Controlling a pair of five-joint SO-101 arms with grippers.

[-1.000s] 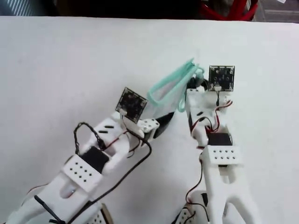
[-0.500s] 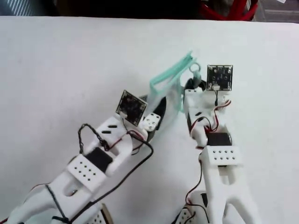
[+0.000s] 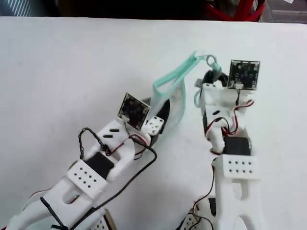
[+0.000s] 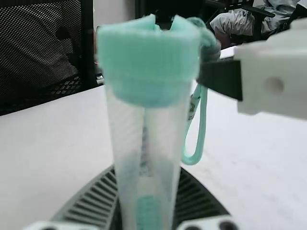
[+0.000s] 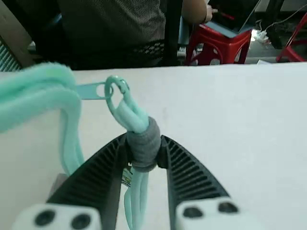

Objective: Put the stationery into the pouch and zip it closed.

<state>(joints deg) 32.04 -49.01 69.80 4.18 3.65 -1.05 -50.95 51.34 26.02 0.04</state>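
The pouch point(image 3: 173, 91) is translucent with mint-green trim and stands on edge between the two arms. My left gripper point(image 3: 160, 120) is shut on its lower end; in the left wrist view the pouch point(image 4: 146, 110) rises straight out of the jaws, with a slim item dimly visible inside. My right gripper point(image 5: 144, 149) is shut on the grey knot of the mint zip cord point(image 5: 143, 136), just behind the zip tab point(image 5: 93, 90) at the pouch's top corner. From above, the right gripper point(image 3: 211, 76) sits right of the pouch's top end, the cord ring point(image 3: 210, 60) beside it.
White table point(image 3: 72, 62) spreads to the left and behind the arms. A mint loop strap point(image 4: 195, 139) hangs from the pouch. Black cable point(image 3: 115, 184) trails along the left arm. Chairs and a red stool point(image 5: 216, 40) stand beyond the table's far edge.
My right arm has shifted to the right and slightly away, drawing the zip cord along the pouch's top edge. The left arm first shifted a little, then held the pouch in place.
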